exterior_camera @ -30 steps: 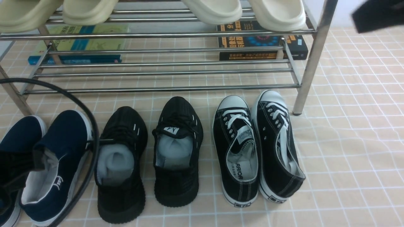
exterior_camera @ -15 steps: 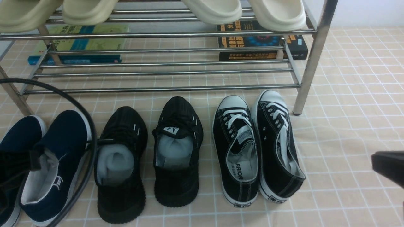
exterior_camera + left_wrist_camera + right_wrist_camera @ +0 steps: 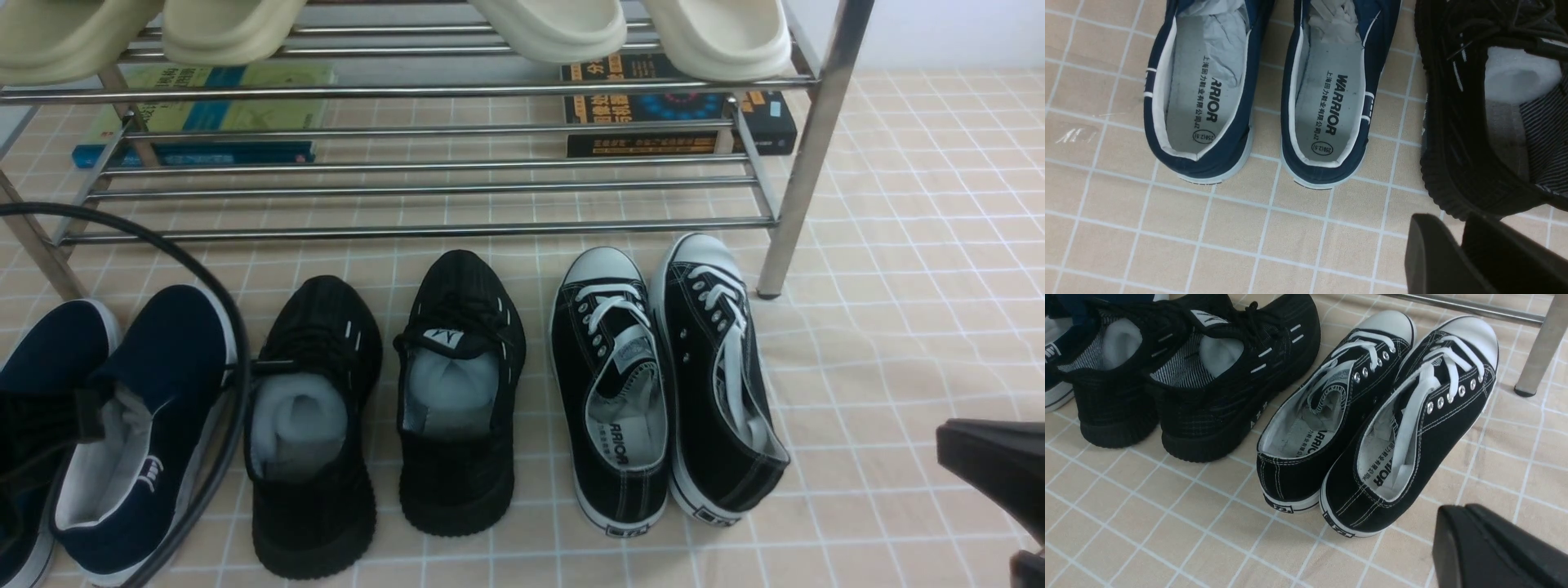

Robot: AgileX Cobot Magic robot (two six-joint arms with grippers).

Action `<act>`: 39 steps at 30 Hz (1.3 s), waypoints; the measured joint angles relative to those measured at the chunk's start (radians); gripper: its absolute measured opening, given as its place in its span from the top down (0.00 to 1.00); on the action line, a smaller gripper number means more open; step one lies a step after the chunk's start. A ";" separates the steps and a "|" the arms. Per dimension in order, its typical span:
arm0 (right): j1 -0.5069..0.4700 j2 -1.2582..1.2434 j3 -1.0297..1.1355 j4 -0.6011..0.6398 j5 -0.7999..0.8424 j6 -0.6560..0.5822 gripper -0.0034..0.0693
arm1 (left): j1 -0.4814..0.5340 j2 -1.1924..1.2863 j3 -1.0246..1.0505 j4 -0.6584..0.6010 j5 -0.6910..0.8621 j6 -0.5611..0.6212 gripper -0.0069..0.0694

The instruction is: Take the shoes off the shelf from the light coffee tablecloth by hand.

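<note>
Front view: the tablecloth (image 3: pixel 898 245) lies under the shelf and shoes. The shelf (image 3: pixel 424 188) spans the upper half, its lower bars holding no footwear. The black knit shoes (image 3: pixel 461 310) stand side by side at centre on the tablecloth, just in front of the shelf. I judge the taking-down finished. My right gripper (image 3: pixel 992 469), at the lower right, is closed on nothing. I cannot tell whether my left gripper (image 3: pixel 1445 237) is apart or together. Next, I should simply keep clear of the shoes.
</note>
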 joint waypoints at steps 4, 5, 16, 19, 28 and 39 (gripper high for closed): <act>0.000 0.000 0.000 0.000 0.002 -0.001 0.95 | 0.000 0.000 0.000 0.012 0.000 0.000 0.71; 0.000 0.000 0.000 0.000 0.003 -0.001 0.95 | 0.000 0.000 0.000 0.021 0.000 0.000 0.71; -0.013 -0.065 0.028 0.001 0.004 -0.001 0.94 | 0.000 0.000 0.000 0.106 0.000 0.000 0.70; -0.088 -0.138 0.095 0.001 -0.016 -0.001 0.94 | 0.000 0.000 0.000 0.117 0.000 0.000 0.70; -0.424 -0.496 0.378 -0.008 -0.001 -0.001 0.93 | 0.000 0.000 0.000 0.120 -0.016 0.000 0.71; -0.557 -0.649 0.477 0.000 0.021 -0.002 0.91 | 0.000 -0.028 -0.024 0.120 -0.007 0.000 0.91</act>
